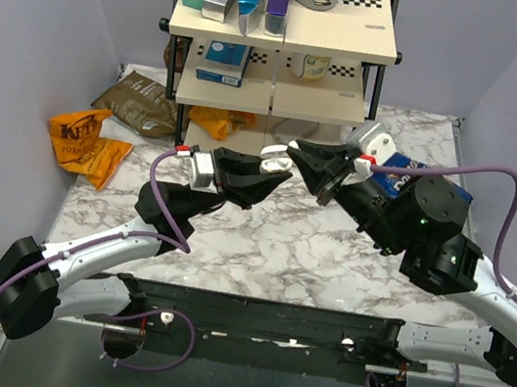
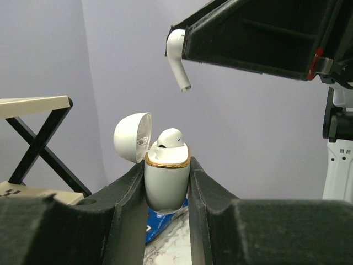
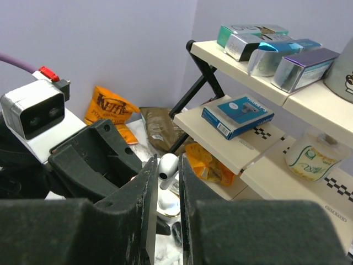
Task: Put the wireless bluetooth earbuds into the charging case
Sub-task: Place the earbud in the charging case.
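Charging case (image 2: pixel 167 179), lid open with one earbud (image 2: pixel 170 138) seated, stands clamped between the left fingers (image 2: pixel 132 185) above the desk (image 1: pixel 299 245). The right fingers (image 3: pixel 148 187) pinch the second earbud (image 2: pixel 177 58) just above it, seemingly not touching.

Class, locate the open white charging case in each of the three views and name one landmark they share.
Top external: charging case just above centre.
Left wrist: the case lower centre, held in the left gripper, lid open.
Right wrist: the case bottom centre, through the finger gap.
Shared landmark: the white earbud close above it.
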Robot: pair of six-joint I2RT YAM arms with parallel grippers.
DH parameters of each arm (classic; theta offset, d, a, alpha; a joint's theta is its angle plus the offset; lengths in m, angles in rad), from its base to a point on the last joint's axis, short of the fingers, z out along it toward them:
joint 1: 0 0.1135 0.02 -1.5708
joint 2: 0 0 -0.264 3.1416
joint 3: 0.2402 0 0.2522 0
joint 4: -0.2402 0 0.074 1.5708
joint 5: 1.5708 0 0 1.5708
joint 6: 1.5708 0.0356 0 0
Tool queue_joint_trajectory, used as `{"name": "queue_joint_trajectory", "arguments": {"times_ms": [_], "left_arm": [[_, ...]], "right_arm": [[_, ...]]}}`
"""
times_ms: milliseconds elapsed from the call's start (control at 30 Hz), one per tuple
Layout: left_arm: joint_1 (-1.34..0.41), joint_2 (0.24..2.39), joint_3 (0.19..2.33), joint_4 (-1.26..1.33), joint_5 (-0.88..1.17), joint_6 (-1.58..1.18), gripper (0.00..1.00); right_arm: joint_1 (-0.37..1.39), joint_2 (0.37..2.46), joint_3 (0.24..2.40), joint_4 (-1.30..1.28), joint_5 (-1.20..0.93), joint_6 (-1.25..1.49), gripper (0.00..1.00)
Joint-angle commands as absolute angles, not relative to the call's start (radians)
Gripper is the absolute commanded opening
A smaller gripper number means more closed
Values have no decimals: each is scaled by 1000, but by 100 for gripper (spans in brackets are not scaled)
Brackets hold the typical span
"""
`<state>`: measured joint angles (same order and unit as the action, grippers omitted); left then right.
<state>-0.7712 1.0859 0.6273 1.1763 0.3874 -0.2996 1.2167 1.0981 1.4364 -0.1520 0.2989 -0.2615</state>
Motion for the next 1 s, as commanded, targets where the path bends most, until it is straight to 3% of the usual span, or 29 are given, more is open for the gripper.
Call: {"name": "queue_joint_trajectory", "arguments": {"times_ms": [0,967], "left_arm": [[-764,1094,657,1220,423,-322,0],[-762,1092,675,1118,357,-503,0]], "right_arm": [[1229,1103,1384,-83,293,-279,1],[1230,1112,1290,31,296,-248,1]]}}
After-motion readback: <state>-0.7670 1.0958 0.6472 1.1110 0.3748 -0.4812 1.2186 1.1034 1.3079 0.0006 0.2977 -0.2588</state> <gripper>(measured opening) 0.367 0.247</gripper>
